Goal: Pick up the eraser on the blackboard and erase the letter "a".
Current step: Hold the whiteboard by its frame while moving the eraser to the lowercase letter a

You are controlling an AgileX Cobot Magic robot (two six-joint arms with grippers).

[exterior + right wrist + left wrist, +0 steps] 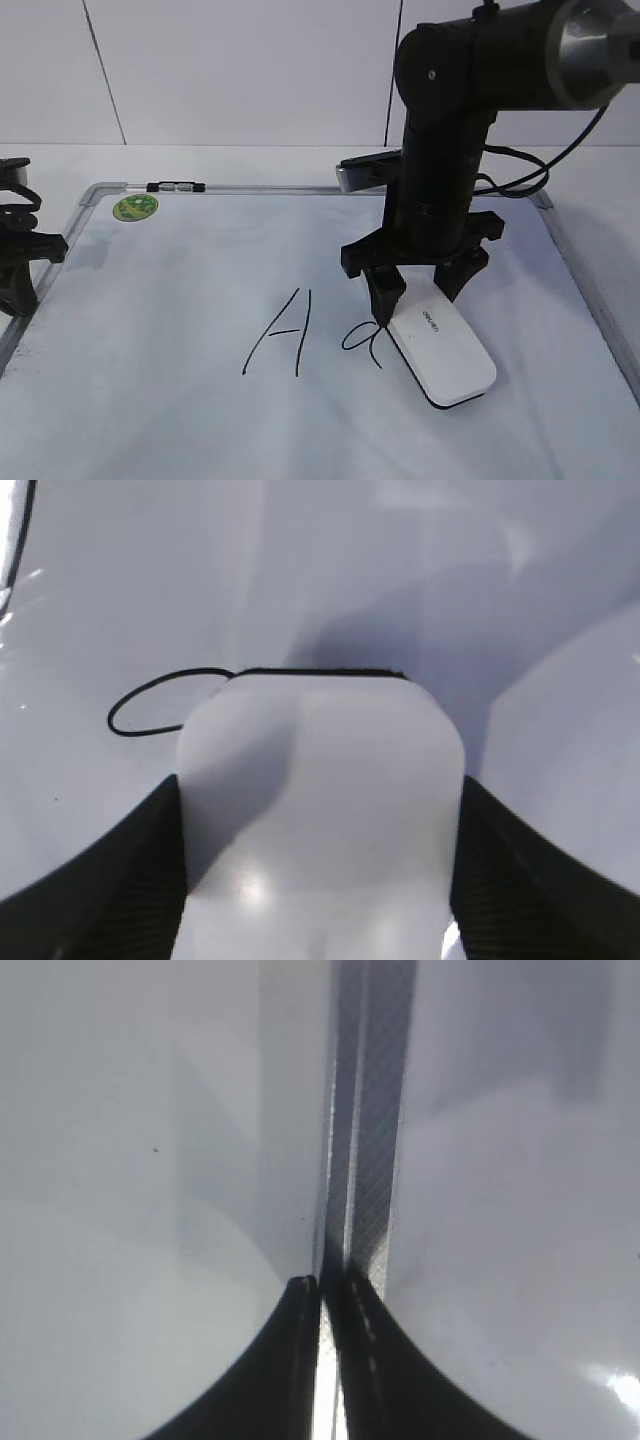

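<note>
Eraser (pixel 442 355) flat on the blackboard (pixel 180 300), white with a thin black underside and small grey lettering on top, lying at a slant to the right of the handwriting. Touching or overlapping the right side of the small letter "a" (pixel 362 340) with its near-left edge; in the right wrist view, loop of the "a" (pixel 150 705) showing just left of the eraser's far end (pixel 320 780). Capital "A" (pixel 280 335) further left, clear of the eraser. Right pincer (pixel 420 285) lowered over the eraser's far end, fingers (pixel 120 880) wide apart and flanking both long sides closely; whether pressing on it, not clear. Left pincer (pixel 330 1300) at the board's left edge, fingers nearly together with only a narrow slit between, empty, over the silver-grey frame (pixel 375 1160). Round green sticker (pixel 135 207) in the board's far-left corner, small black-and-white clip (pixel 175 186) on the top frame beside it.
</note>
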